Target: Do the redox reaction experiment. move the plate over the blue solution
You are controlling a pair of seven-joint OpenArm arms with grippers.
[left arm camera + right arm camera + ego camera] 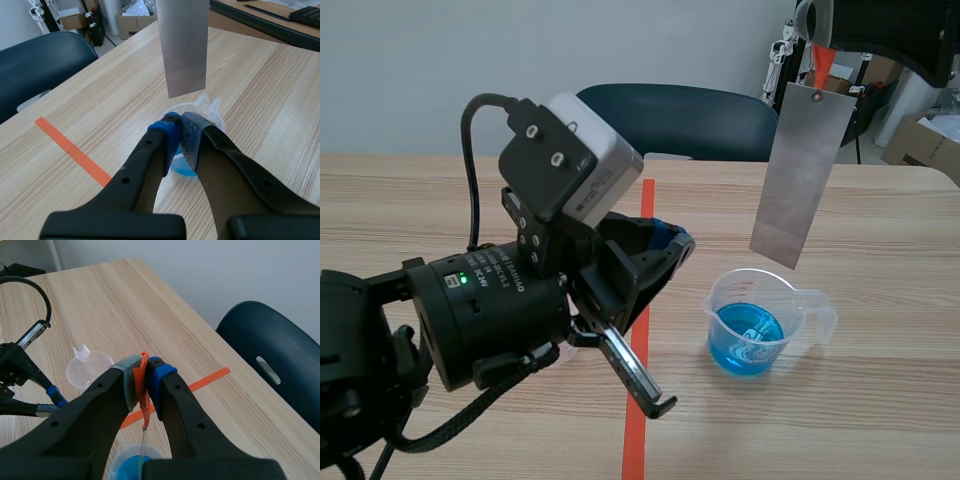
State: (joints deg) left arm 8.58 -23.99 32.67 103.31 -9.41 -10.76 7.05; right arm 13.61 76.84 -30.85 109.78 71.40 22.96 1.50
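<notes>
A grey metal plate (799,175) hangs a little tilted from an orange tag (820,68). My right gripper (817,48), raised at the back right, is shut on that tag (144,385). The plate's lower edge hangs just above a clear beaker of blue solution (750,328), apart from the liquid. In the right wrist view the plate (141,442) shows edge-on over the blue solution (132,465). My left gripper (672,243) is shut on nothing, to the left of the beaker. In the left wrist view its fingertips (179,125) meet in front of the beaker (206,107), under the plate (182,45).
An empty clear beaker (90,367) stands near my left arm (30,390); the scene view hides it. An orange tape line (640,330) runs down the table. A dark blue chair (680,115) stands behind the far edge, with boxes (920,140) at the back right.
</notes>
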